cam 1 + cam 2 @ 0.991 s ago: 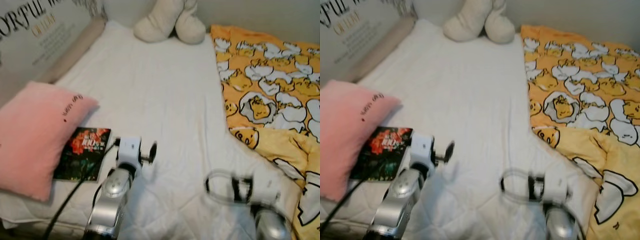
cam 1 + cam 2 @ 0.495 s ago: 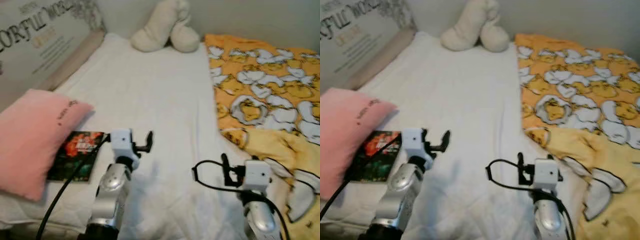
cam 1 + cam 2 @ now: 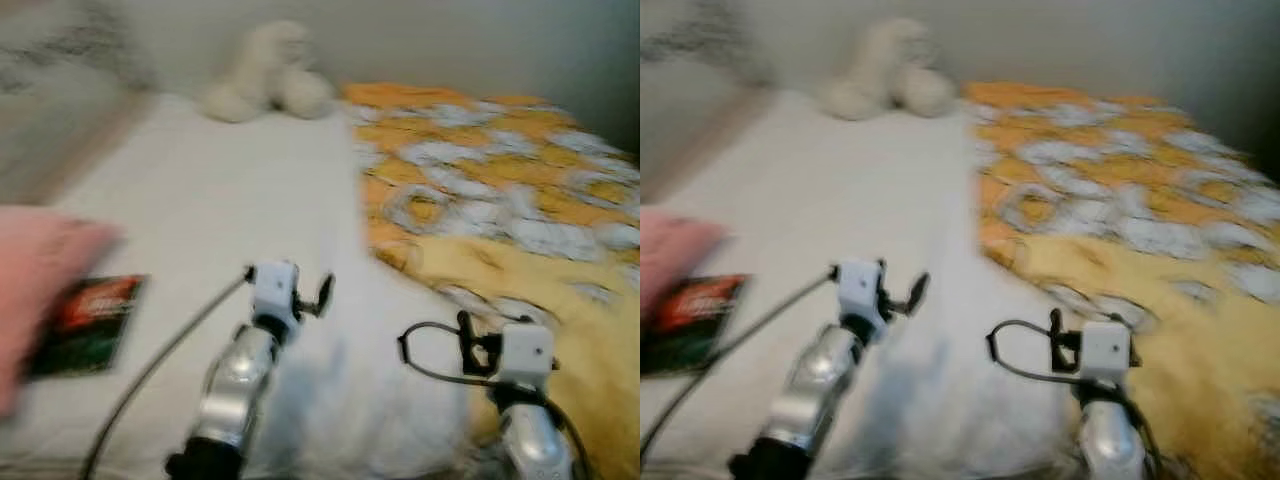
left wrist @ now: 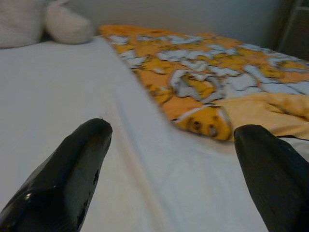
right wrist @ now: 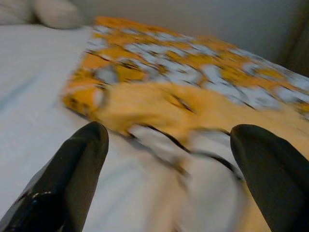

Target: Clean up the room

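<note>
Head views blurred. Left gripper [image 4: 169, 159] spread wide, empty, over white bed sheet [image 3: 230, 190]; right gripper [image 5: 169, 159] wide open, empty, above crumpled yellow-orange patterned blanket [image 3: 500, 190]. Blanket edge just ahead of both. Dark red-covered book [image 3: 85, 325] beside pink pillow [image 3: 40, 270], left of left arm. Cream plush toy [image 3: 265, 75] at far end by wall.

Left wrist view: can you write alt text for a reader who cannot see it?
Two long black fingers of the left gripper stand wide apart above a white quilted bed sheet. Ahead lies a rumpled orange and yellow cartoon-print blanket, with a cream plush toy at the far end.
</note>
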Motion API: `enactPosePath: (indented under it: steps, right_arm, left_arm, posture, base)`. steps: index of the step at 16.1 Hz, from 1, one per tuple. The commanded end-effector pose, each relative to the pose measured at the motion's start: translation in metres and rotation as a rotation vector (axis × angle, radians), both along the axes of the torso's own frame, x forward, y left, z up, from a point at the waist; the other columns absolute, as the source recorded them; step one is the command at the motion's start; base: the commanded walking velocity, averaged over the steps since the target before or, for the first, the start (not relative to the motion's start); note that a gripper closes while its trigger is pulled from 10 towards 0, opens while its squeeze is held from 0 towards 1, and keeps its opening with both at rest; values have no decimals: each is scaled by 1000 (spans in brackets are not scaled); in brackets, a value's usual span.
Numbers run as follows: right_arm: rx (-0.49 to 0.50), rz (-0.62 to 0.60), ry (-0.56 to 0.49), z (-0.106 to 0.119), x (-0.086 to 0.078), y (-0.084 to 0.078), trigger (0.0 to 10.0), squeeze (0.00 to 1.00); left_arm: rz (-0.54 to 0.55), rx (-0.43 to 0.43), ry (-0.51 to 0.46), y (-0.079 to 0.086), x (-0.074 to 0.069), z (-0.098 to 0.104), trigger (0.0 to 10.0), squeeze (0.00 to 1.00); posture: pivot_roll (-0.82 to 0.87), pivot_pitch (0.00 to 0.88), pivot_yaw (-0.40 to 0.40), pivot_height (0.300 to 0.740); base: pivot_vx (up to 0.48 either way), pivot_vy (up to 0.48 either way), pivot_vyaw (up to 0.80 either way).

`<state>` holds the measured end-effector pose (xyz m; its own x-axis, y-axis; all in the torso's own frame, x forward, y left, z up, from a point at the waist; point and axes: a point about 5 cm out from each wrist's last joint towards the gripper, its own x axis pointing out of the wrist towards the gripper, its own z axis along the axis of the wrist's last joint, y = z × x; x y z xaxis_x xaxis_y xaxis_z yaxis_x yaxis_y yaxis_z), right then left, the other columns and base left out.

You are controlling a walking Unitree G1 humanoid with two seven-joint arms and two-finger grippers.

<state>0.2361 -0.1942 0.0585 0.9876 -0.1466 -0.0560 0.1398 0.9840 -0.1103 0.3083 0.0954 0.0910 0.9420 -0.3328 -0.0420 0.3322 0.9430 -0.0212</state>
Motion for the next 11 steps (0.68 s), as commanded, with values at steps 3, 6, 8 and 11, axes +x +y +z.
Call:
enactPosePath:
  steps: [3,6,8,11]
  right_arm:
    - [80,-1,33,-10,-5,1,10000,0]
    - [74,18,75,-24,-14,-1,10000,0]
    - [85,12,95,-30,-17,-3,10000,0]
    - [97,43,111,-35,-18,1,10000,0]
  left_arm:
    - [85,-91,43,21,-11,-16,10000,0]
    - [31,-17,31,12,-22,-26,10000,0]
    - [57,41,30,24,-27,-33,10000,0]
    - [85,115,59,34,-32,-41,10000,0]
  posture:
    - [64,0,-33,740]
    - [86,0,-29,740]
    - [109,0,-31,740]
    - [123,0,-30,740]
  base:
    - [0,0,-694]
    - [0,0,-694]
    - [0,0,-697]
    - [0,0,-696]
